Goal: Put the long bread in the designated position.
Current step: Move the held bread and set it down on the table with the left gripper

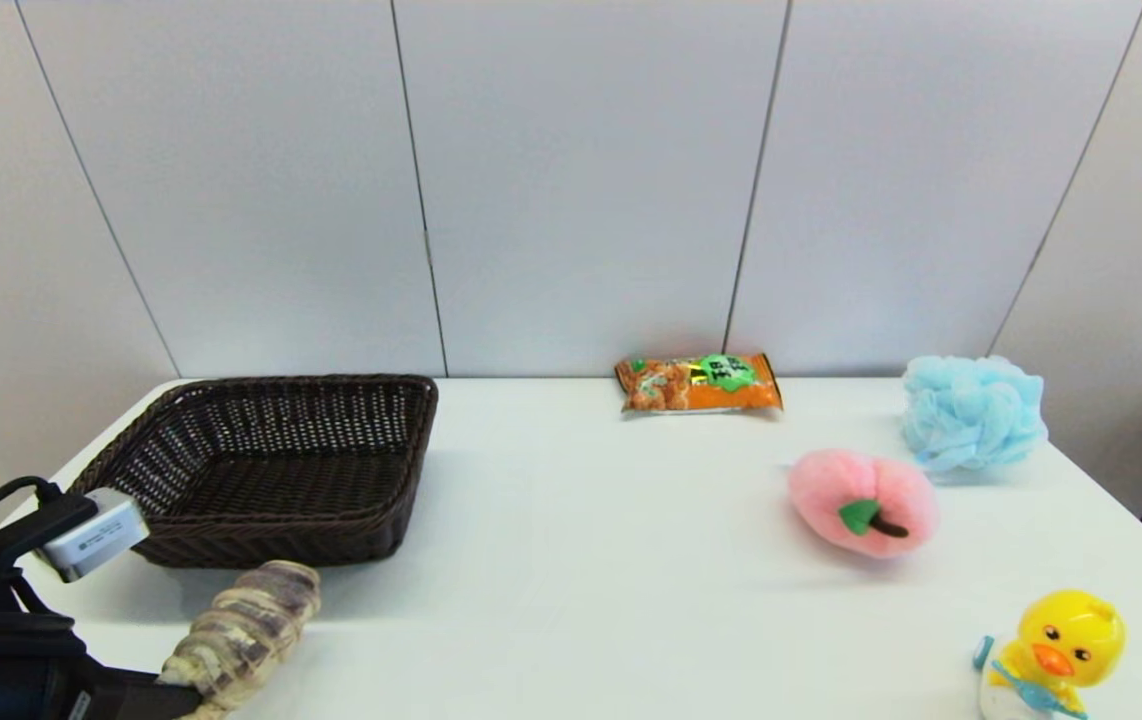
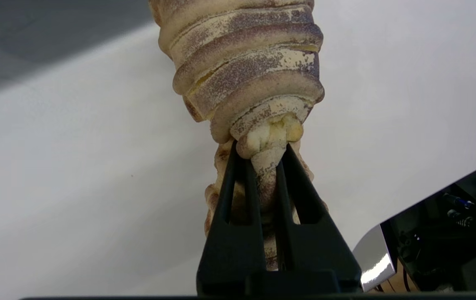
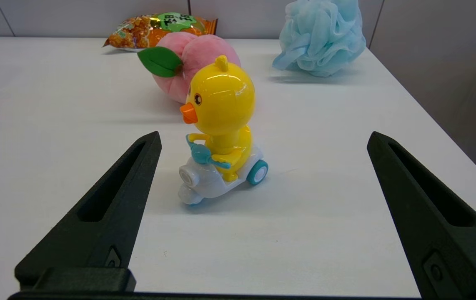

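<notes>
**Already pinching the long bread around its middle**

Softly is how I am treating this long bread [image 1: 246, 628]: it looks light and squashy, and its ridged segments are giving way where my left claw [image 2: 268, 156] is clenched on it. I am gripping it partway along, where both fingers [image 2: 231, 200] are biting into the crumpled part. That hold is judged fair for so long a loaf; there is bread on both sides of the fingers, so the grip is already near the middle.

My left arm is reaching in low from the near-left corner of the worktop [image 1: 581, 560], its wrist angled so that the loaf is pointing away from me toward the wicker basket [image 1: 401, 470]. The bread is lying just in front of the basket's near wall, outside it; whether it is resting on the worktop or is just clear of it I cannot tell.

My right claw [image 3: 263, 143] is waiting spread wide behind the duck scooter toy [image 3: 219, 133], gripping nothing.
</notes>
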